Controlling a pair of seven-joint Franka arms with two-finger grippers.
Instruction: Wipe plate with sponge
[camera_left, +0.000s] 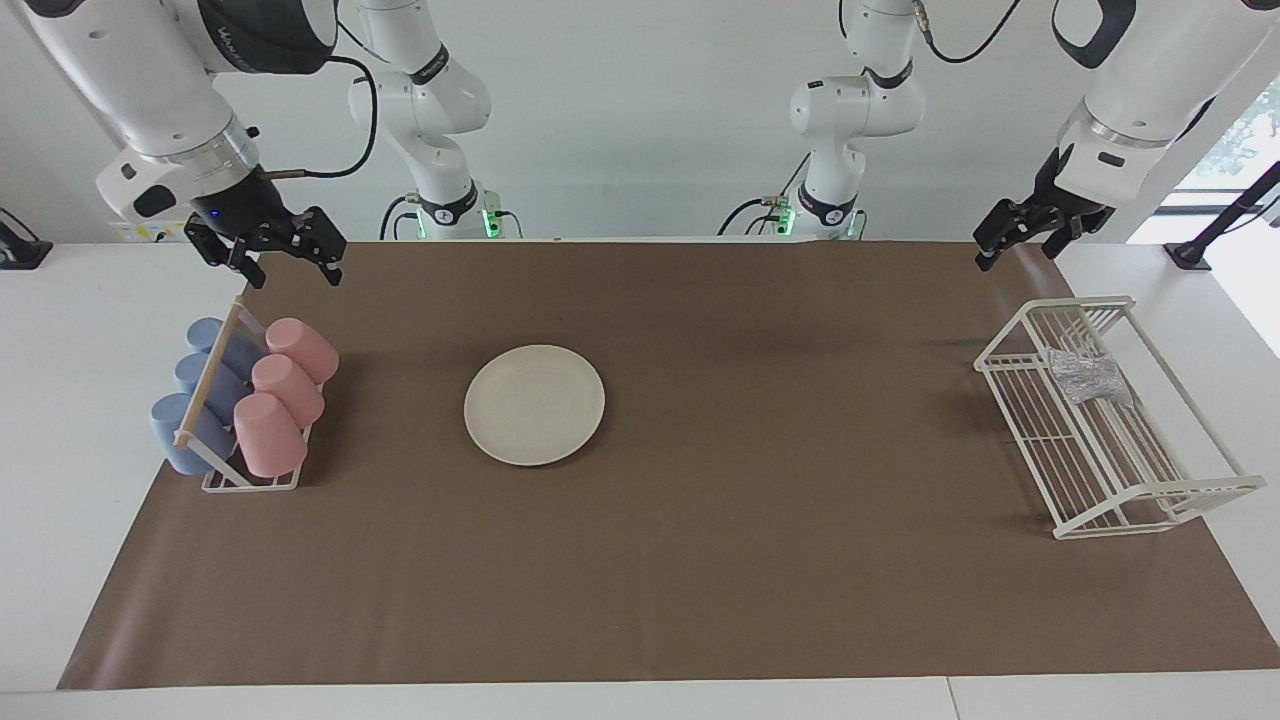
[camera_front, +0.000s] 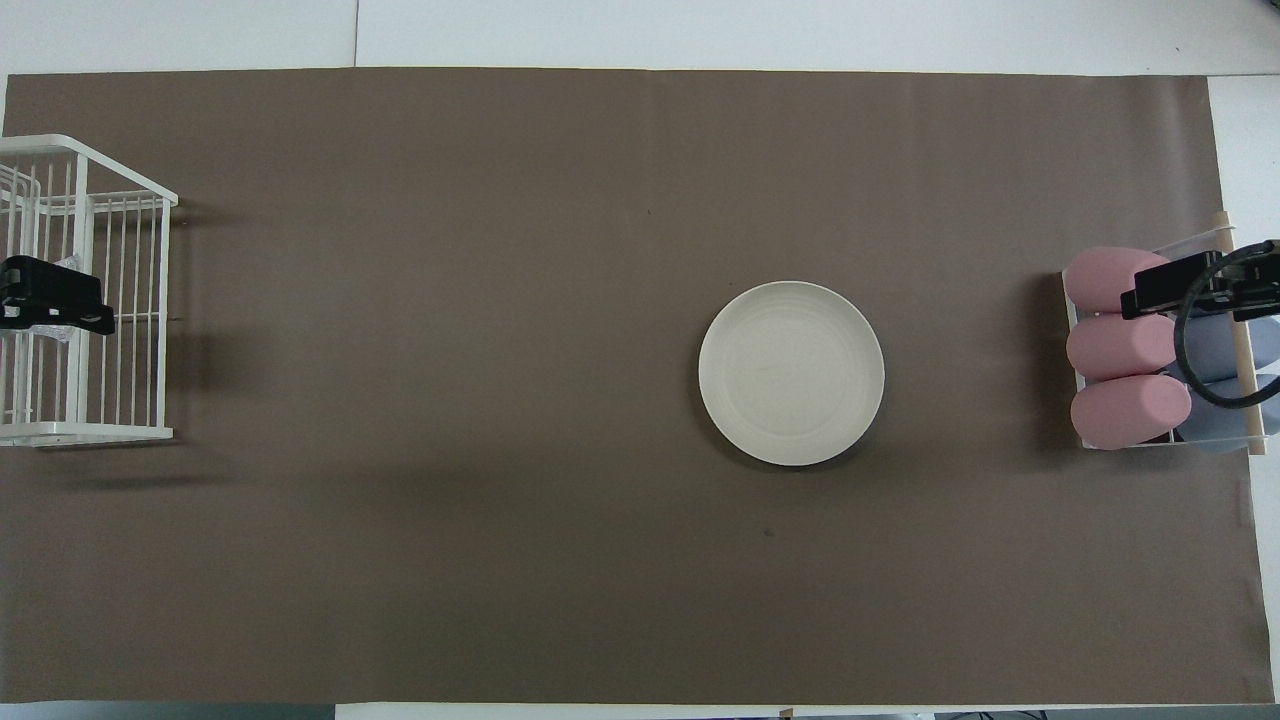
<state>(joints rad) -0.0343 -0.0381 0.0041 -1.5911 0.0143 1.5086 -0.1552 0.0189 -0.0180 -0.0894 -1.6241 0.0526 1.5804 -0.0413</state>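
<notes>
Robotics lab, two Franka arms (camera_left: 150, 90), brown mat (camera_left: 700, 560)

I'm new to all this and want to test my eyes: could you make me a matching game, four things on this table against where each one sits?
Things:
1. plate
2. sponge
3. pink cups
4. left gripper

Places:
A. in the white wire rack
B. flat on the brown mat, between the two racks
C. up in the air, over the mat's edge by the wire rack
D. on a small cup rack with blue cups

Pairs: 1-B, 2-A, 3-D, 4-C
</notes>
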